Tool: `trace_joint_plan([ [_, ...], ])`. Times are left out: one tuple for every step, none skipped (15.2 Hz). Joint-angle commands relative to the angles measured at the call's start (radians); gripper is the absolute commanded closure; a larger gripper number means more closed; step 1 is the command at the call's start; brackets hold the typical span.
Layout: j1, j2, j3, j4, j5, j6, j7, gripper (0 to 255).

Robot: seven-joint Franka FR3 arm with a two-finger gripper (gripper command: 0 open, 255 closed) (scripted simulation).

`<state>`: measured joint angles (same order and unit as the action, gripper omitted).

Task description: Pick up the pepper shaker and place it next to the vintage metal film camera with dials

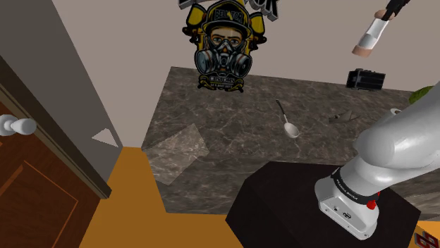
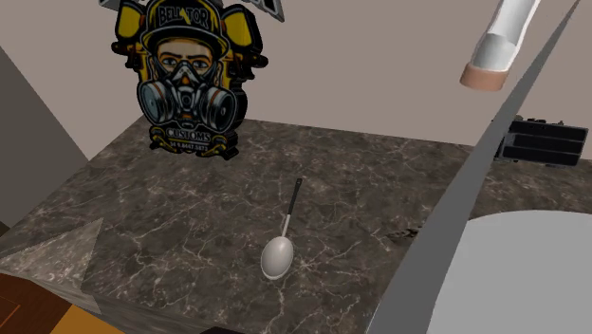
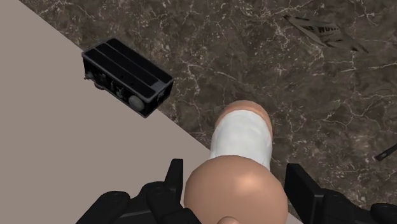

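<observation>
One pepper shaker (image 1: 371, 35), white in the body with tan ends, hangs tilted in the air at the shoulder view's upper right. It is above the far right part of the dark marbled counter (image 1: 211, 106), with its upper end in the black gripper (image 1: 389, 10). Below it the black film camera (image 1: 365, 79) sits on the counter against the far wall, well apart from the shaker. A spoon (image 1: 288, 121) lies near the counter's middle with its bowl toward the near edge, and a small flat scrap (image 1: 342, 116) lies to its right. A gas-mask sign (image 1: 223, 49) is on the wall. A brown door (image 1: 28, 190) with a white knob (image 1: 17, 125) stands at the left, and the white arm (image 1: 395, 148) rises from the black stand (image 1: 282, 204) at the lower right. The second exterior view sets the shaker high at the right, clear of the counter. The camera is lower and to its right by the wall, and the spoon is left of both. In the wrist view the two fingers (image 3: 173, 181) stand either side of the shaker's near tan cap and clasp it. The camera lies beyond, where counter meets pale wall, apart from the shaker.
</observation>
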<state>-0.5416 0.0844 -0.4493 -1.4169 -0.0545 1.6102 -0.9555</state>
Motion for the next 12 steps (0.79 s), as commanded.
trace_joint_plan([
  [-0.03,0.008,-0.023,0.005,0.012,0.006,-0.053,255],
  [-0.045,0.017,-0.034,0.015,0.02,0.006,-0.079,255],
  [-0.061,0.027,-0.045,0.026,0.029,0.006,-0.105,255],
  [-0.078,0.039,-0.056,0.039,0.04,0.005,-0.131,255],
  [-0.095,0.053,-0.067,0.054,0.051,0.003,-0.158,255],
  [-0.114,0.067,-0.077,0.07,0.063,0.001,-0.185,255],
  [-0.133,0.084,-0.088,0.088,0.076,-0.003,-0.212,255],
  [-0.154,0.101,-0.097,0.108,0.09,-0.007,-0.239,255],
  [-0.175,0.12,-0.106,0.131,0.105,-0.011,-0.266,255],
  [-0.198,0.141,-0.114,0.155,0.122,-0.017,-0.293,255],
  [-0.222,0.163,-0.122,0.182,0.139,-0.024,-0.32,255],
  [-0.248,0.187,-0.129,0.211,0.157,-0.033,-0.347,255],
])
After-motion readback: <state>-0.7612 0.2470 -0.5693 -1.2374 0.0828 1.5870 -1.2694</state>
